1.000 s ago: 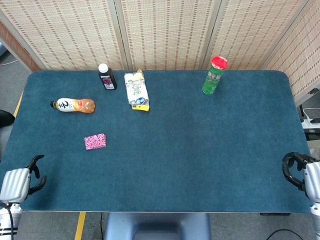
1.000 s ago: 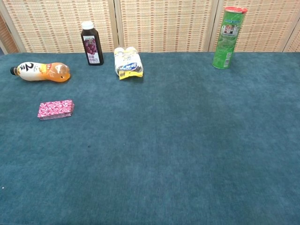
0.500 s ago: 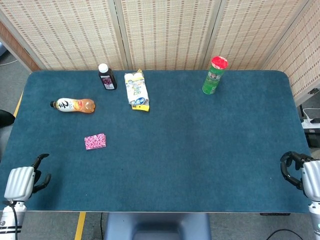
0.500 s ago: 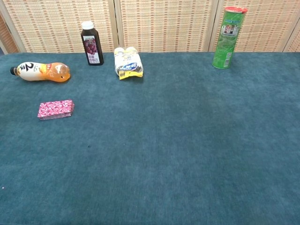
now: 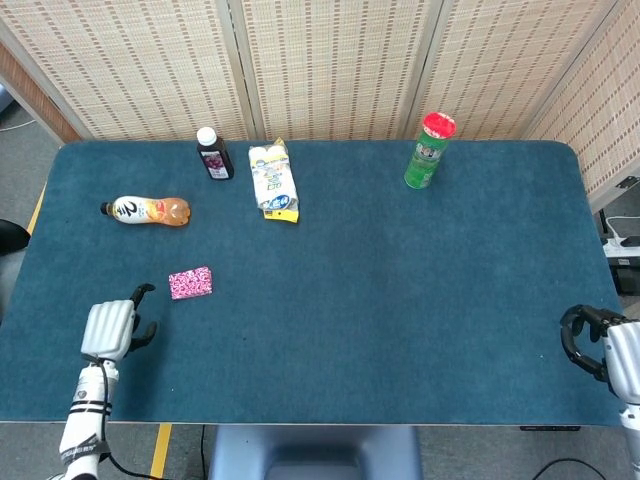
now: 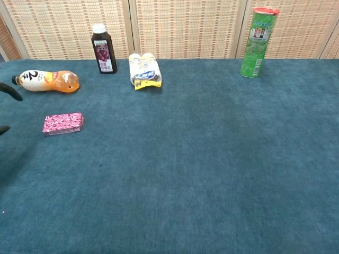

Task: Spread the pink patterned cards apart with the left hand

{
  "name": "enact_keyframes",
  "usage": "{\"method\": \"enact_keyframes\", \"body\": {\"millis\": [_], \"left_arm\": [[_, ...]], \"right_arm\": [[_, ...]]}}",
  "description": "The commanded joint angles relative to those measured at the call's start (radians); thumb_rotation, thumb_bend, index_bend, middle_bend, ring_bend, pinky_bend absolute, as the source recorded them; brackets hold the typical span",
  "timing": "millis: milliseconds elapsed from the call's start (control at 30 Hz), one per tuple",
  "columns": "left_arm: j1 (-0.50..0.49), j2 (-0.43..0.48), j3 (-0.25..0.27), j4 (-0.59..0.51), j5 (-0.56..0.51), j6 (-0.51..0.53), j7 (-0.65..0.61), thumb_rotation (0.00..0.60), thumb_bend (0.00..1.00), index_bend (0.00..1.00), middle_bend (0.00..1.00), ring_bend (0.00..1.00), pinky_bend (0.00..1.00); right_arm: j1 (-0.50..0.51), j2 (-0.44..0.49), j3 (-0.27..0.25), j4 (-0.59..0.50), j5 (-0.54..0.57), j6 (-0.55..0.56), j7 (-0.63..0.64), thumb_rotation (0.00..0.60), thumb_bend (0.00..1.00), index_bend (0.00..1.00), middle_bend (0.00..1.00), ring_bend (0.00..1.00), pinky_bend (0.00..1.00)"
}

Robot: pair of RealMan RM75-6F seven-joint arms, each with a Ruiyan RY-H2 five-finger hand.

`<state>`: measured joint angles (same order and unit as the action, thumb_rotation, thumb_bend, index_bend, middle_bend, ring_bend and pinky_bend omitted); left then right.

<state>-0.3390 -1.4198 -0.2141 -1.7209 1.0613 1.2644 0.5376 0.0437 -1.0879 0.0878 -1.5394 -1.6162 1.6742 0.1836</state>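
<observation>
The pink patterned cards [image 5: 190, 283] lie in one neat stack on the blue table cloth, left of the middle; they also show in the chest view [image 6: 63, 123]. My left hand [image 5: 112, 328] hovers over the table's front left, a short way left of and nearer than the cards, touching nothing. It holds nothing and its dark fingers [image 5: 141, 292] are apart, pointing toward the stack. In the chest view only its fingertips [image 6: 10, 90] show at the left edge. My right hand [image 5: 603, 346] stays at the table's far right edge, holding nothing, fingers loosely bent.
An orange drink bottle [image 5: 147, 210] lies on its side behind the cards. A dark juice bottle [image 5: 213, 154], a yellow-white packet [image 5: 273, 181] and a green can with a red lid [image 5: 430, 151] stand along the back. The table's front edge [image 5: 330, 422] runs nearer than my hands.
My left hand has moved from the front left corner in over the table, rightward and toward the cards. The cards and the right hand have not moved.
</observation>
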Motion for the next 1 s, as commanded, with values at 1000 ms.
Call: {"method": "enact_keyframes", "body": {"millis": [1000], "left_arm": [[-0.331,-0.396,-0.159,0.4,-0.491,-0.004,0.34,0.6,0.35,0.19,1.0,1.0,1.0]], "right_arm": [[-0.01,0.035,-0.002,-0.003,-0.008,0.012,0.074,0.6,0.53,0.75,0.65,0.69,0.99]]}}
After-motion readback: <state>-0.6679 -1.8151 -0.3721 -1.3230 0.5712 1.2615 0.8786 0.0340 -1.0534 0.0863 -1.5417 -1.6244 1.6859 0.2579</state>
